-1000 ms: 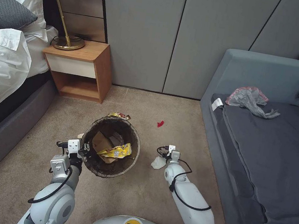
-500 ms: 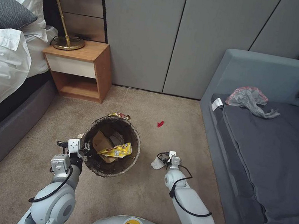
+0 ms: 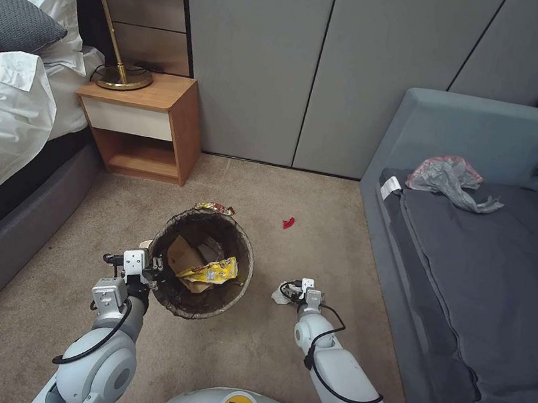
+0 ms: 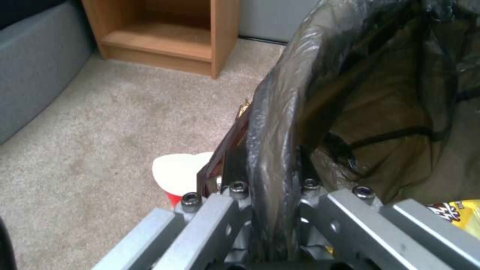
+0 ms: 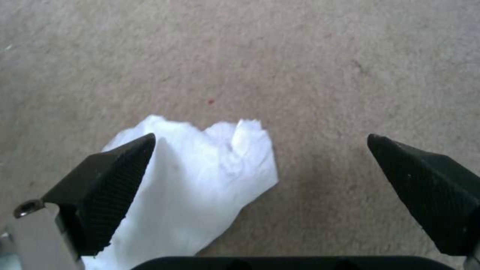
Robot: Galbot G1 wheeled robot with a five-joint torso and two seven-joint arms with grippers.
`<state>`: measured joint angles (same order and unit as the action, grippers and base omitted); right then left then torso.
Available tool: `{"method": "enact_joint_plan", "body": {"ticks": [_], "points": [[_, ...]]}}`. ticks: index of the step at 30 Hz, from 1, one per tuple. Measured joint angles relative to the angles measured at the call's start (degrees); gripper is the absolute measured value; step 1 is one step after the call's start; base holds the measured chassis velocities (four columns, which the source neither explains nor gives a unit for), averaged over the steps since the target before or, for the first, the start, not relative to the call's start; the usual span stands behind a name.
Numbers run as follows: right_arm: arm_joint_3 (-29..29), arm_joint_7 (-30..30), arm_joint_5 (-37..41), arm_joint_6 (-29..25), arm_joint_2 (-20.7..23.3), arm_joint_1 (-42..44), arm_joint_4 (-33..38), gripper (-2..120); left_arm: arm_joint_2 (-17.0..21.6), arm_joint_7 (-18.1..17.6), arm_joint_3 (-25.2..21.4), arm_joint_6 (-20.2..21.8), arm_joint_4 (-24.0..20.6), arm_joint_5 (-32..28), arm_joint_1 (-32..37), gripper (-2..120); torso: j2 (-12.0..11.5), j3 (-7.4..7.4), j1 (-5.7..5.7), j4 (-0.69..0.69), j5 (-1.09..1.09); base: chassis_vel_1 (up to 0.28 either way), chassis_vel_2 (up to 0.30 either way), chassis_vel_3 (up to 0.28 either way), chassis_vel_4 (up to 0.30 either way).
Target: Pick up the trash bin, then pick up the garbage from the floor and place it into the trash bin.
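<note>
Basically mid-cleanup on the bedroom carpet. Left claw clamped on the rim of the trash bin at the bin's 9 o'clock, with the dark liner pinched between the fingers in the left wrist view. Bin sitting near the middle of the floor, already holding a tan paper piece and a yellow snack wrapper. Another wrapper lying on the carpet right at the bin's 12 o'clock edge, plus a small red scrap out at roughly 1 o'clock, well apart from the bin. Red-and-white cup on the floor just outside the bin wall, next to the left claw.

Right claw down low at the bin's 3 o'clock, fingers spread wide and gripping nothing. Crumpled white tissue flat on the carpet, one finger over its edge and the other finger well off to the side over bare carpet. Can't tell if that finger is actually touching the tissue.

Nightstand with a lamp at about 11 o'clock, bed off at 10 o'clock, grey sofa over at 2 to 3 o'clock.
</note>
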<state>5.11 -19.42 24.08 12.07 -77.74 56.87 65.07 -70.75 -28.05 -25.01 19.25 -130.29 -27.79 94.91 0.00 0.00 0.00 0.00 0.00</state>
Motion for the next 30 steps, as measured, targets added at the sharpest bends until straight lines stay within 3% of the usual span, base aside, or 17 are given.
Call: {"method": "enact_joint_plan", "body": {"ticks": [30], "points": [[-1.5, 1.4, -1.2, -0.1, -0.7, 1.1, -0.4, 100, 0.2, 0.0, -0.1, -0.1, 0.1, -0.1, -0.3, 0, 0.0, 0.00, 0.00, 0.00, 0.00, 0.000, 0.000, 0.000, 0.000]]}}
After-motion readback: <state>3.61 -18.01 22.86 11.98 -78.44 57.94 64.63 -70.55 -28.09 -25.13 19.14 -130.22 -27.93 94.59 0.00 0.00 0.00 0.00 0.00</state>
